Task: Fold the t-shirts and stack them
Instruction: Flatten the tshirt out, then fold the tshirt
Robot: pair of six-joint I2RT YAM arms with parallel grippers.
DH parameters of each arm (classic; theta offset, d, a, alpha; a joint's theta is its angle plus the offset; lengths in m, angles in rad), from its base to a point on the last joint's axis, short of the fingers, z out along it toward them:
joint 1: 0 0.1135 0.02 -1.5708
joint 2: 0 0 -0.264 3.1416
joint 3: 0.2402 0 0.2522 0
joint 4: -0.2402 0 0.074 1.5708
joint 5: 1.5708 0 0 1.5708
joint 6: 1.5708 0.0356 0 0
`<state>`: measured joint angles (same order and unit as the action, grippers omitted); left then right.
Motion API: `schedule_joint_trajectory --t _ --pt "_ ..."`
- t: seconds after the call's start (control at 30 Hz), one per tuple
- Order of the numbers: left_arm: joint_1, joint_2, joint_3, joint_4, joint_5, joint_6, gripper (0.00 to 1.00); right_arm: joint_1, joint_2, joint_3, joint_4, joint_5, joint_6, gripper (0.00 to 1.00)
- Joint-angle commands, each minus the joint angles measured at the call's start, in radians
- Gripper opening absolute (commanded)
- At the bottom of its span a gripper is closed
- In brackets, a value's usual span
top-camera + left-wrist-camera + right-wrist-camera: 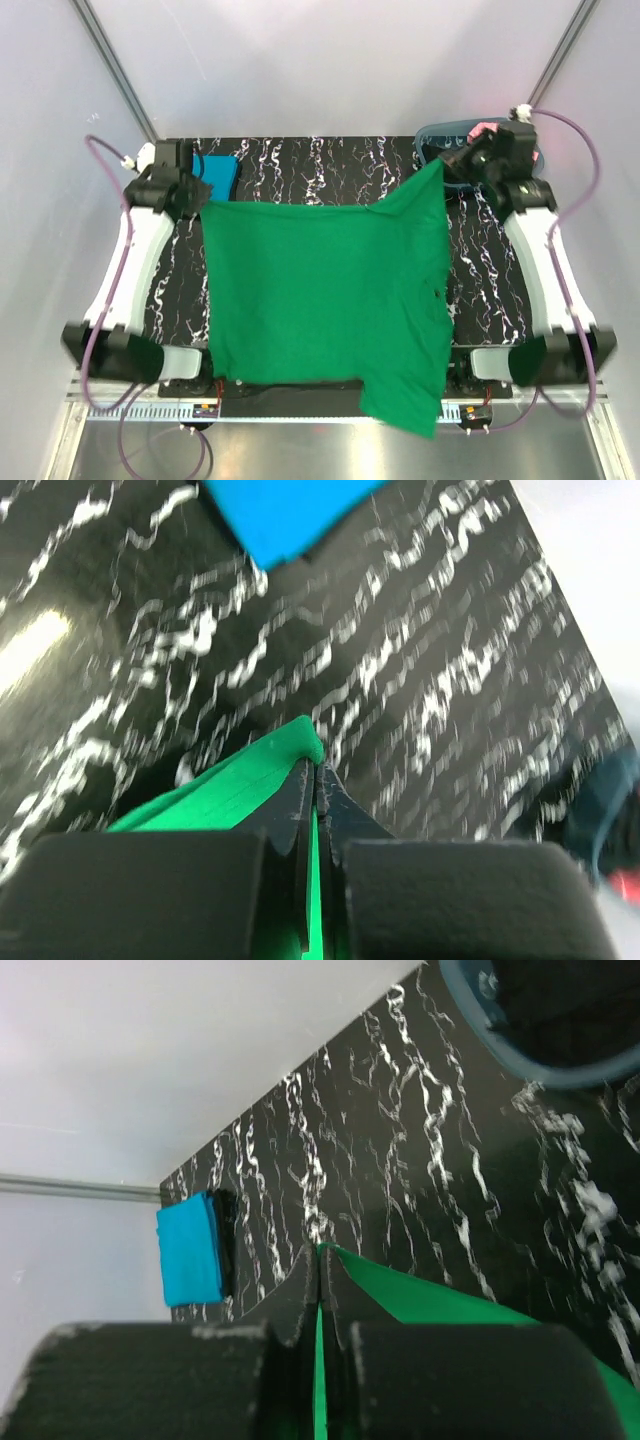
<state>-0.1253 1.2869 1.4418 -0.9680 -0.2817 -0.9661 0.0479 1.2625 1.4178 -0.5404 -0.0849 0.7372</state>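
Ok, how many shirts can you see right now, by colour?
Green: 1, the green shirt, spread out, pinched by the left gripper and right gripper.
Blue: 1, the blue shirt, folded, far left corner.
Pink: 1, the pink cloth showing in the basket, mostly hidden.
Black: 1, the black cloth showing in the basket, partly hidden.
Total: at least 4 in view.

I see a black table top (300,165) with white marble veins, aluminium rail along its near edge. A green t-shirt (320,290) is spread over most of the middle, its near right corner hanging past the near edge. Folded teal blue t-shirt (220,175) sits at the far left corner, with a dark layer (229,1250) along one edge, can't tell what it is. Grey-blue basket (432,131) stands at the far right corner, well apart from the blue one
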Motion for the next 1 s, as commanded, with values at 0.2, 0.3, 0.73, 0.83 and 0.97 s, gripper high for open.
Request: schedule_joint_trajectory --t 0.2,0.3,0.73,0.83,0.97 --pt "0.162 0.333 0.040 0.484 0.159 0.101 0.00 0.009 0.583 0.226 0.496 -0.235 -0.027 0.00" --pt "0.182 0.449 0.117 0.544 0.236 0.118 0.00 0.017 0.787 0.441 0.485 -0.312 -0.044 0.00" --pt "0.225 0.710 0.399 0.535 0.334 0.182 0.00 0.010 1.216 1.127 0.243 -0.320 -0.094 0.00" --pt "0.240 0.687 0.347 0.538 0.345 0.185 0.00 0.003 1.131 0.968 0.250 -0.293 -0.082 0.00" --pt "0.243 0.640 0.249 0.555 0.360 0.204 0.00 -0.020 1.010 0.787 0.231 -0.268 -0.058 0.00"
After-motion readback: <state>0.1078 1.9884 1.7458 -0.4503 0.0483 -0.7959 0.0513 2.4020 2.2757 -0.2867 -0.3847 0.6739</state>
